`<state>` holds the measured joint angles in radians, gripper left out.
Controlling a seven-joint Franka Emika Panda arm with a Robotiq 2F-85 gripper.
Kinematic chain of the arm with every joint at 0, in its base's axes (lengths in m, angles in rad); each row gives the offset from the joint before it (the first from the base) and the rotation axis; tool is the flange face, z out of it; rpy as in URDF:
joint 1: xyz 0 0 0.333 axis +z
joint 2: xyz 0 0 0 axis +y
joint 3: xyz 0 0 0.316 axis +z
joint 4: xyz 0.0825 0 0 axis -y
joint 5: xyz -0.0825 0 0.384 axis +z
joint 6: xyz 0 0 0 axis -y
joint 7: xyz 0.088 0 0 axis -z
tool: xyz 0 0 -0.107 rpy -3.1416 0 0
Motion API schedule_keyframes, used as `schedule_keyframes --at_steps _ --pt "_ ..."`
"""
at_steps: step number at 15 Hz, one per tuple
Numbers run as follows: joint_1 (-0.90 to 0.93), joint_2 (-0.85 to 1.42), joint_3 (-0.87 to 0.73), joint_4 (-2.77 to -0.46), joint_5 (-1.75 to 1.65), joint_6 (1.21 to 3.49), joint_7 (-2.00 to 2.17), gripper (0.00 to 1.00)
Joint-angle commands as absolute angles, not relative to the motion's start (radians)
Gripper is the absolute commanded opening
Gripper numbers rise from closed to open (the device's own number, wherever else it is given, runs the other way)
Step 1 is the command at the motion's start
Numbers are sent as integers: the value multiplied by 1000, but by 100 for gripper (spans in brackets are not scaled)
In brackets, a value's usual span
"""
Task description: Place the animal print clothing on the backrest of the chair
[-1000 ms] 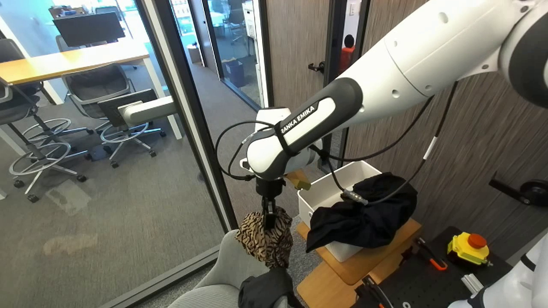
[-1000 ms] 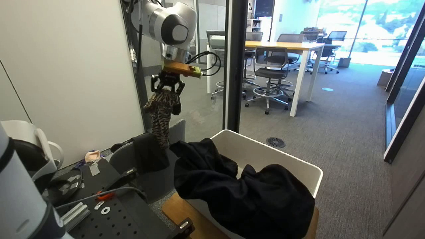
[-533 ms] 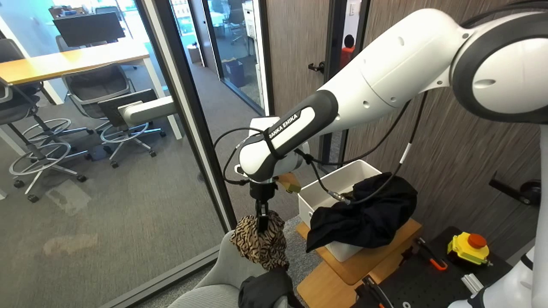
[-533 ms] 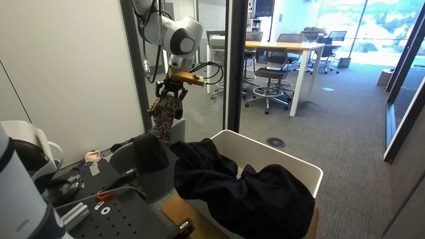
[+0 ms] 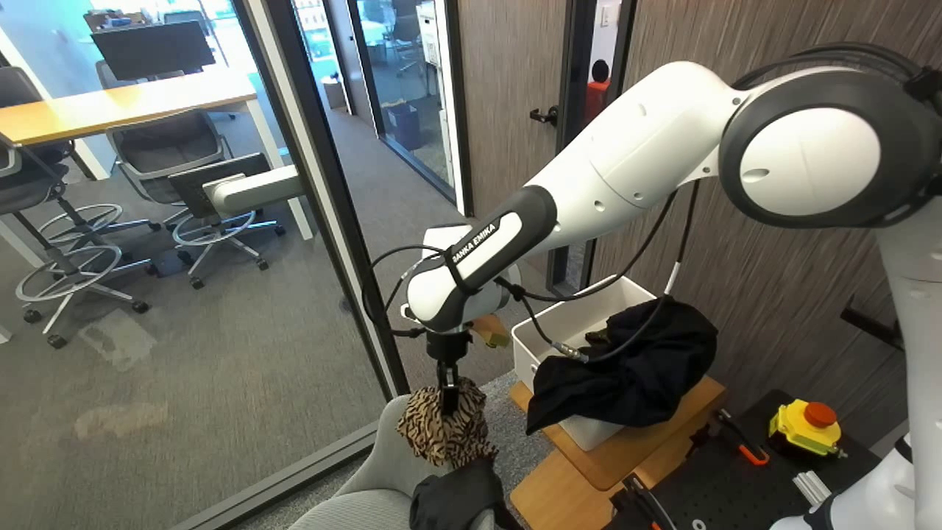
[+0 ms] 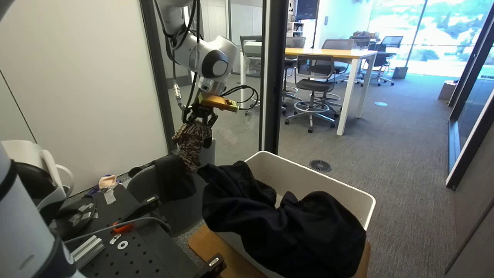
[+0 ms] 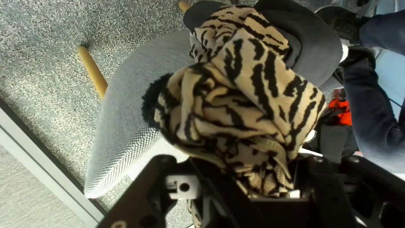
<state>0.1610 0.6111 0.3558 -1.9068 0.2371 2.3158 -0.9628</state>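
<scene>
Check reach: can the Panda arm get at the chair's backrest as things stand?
Probably yes. The end effector has the animal print clothing hanging over the backrest, and nothing but cloth shows in between. The dark cloth draped on the chair might crowd one side.

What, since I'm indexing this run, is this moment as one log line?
tool: gripping; load: animal print clothing, bunched, hanging; location: at grey chair; chair contact: unclear; release: not yet
</scene>
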Motion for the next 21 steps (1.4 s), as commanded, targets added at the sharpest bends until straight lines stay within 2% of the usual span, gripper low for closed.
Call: schedule_keyframes --at_steps 1,7,9,11,15,16,21 --pt "171 669 345 -1856 191 2333 -935 15" --pt "162 717 340 -1831 163 2347 -915 14" --pt "161 724 338 -1823 159 2345 -903 55" --pt "162 723 336 -1821 155 2345 -885 62" --pt "163 712 330 -1823 140 2348 -859 95" --pt "163 710 328 -1823 135 2349 -851 99" --pt "164 670 317 -1849 98 2338 -811 100"
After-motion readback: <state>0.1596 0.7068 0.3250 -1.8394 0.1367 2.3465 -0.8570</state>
